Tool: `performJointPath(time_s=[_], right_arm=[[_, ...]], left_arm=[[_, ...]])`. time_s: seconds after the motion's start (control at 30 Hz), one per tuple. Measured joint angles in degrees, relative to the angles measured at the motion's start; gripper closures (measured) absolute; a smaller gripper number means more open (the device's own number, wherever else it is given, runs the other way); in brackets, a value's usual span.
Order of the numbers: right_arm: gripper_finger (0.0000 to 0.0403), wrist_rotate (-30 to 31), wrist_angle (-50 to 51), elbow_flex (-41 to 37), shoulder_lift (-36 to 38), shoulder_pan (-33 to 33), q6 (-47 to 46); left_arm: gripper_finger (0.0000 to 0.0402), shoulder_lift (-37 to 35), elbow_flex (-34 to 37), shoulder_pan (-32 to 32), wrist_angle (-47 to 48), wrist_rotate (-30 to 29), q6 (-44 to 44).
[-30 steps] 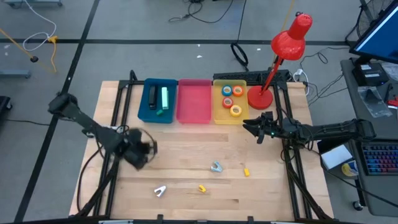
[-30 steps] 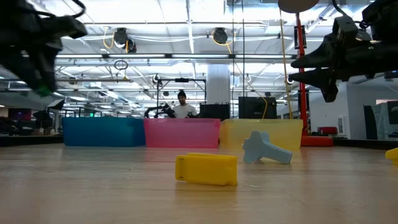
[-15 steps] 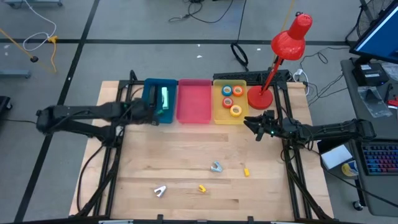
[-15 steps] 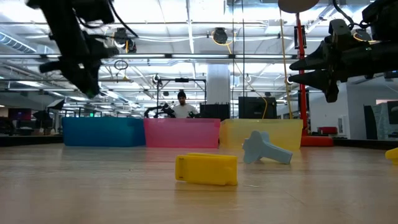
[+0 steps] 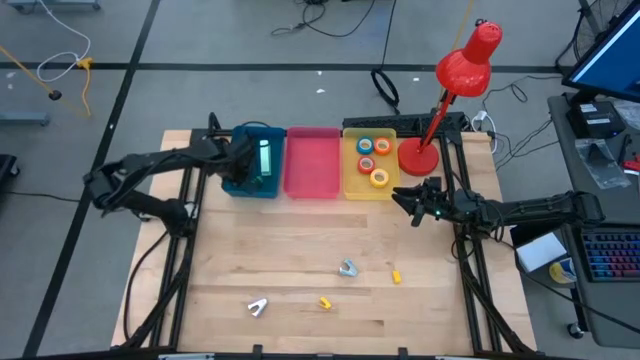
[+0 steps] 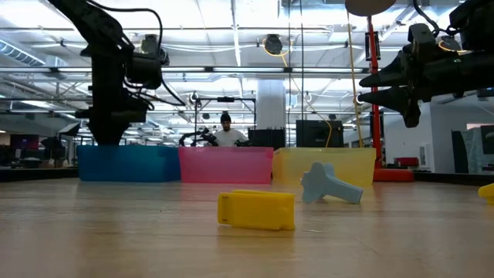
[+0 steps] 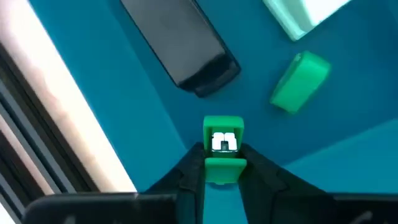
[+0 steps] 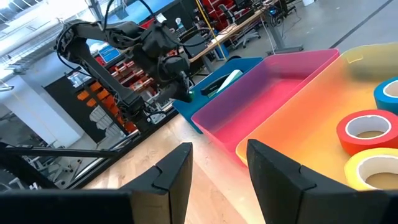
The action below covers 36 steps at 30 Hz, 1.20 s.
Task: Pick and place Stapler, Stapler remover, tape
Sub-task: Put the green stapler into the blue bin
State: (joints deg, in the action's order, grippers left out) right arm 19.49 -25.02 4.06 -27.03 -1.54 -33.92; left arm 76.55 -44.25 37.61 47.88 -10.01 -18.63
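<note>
Left arm point(image 5: 243, 160) swung over blue bin point(image 5: 232, 184), fingers point(image 7: 188, 176) gripping green stapler point(image 7: 223, 149).

High cam looks down at a steep slant, low cam skims level across the table. Both catch the blue bin point(image 5: 250, 160) point(image 6: 127, 164); left wrist cam's right inside it.

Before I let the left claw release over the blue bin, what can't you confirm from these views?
- Gap under the green stapler: left claw hides it, left wrist view.
- Blue bin contents: wall hides them, low view.
- Yellow piece: cut off by the low view's edge.
- Right claw waits by the yellow bin.
</note>
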Motion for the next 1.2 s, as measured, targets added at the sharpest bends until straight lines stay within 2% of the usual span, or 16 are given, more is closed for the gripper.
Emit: performJointPath(time_s=[0.17, 0.37, 0.53, 1.0, 1.1, 1.2], right_arm=[[0.0259, 0.0, 0.0, 0.0, 0.02, 0.0, -1.02], [0.0259, 0.0, 0.0, 0.02, 0.0, 0.0, -1.02], [0.0259, -0.01, 0.0, 0.0, 0.0, 0.0, -1.02], [0.0259, -0.02, 0.0, 0.0, 0.0, 0.0, -1.02], [0.0259, -0.02, 0.0, 0.0, 0.0, 0.0, -1.02], [0.0259, -0.02, 0.0, 0.0, 0.02, -0.01, -1.02]], left_arm=[[0.0329, 2.06, -0.65, 2.14, -0.28, 1.23, 6.74], [0.0327, 5.3, -0.65, 2.55, -1.53, 2.59, 10.38], [0.0326, 7.51, -0.65, 2.48, -1.48, 2.57, 10.62], [0.0318, 7.48, -0.65, 2.51, -0.92, 1.47, 10.71], [0.0302, 7.48, -0.65, 2.51, 0.0, 1.47, 10.58], [0.0268, 7.46, -0.65, 2.5, 1.03, 1.47, 9.66]])
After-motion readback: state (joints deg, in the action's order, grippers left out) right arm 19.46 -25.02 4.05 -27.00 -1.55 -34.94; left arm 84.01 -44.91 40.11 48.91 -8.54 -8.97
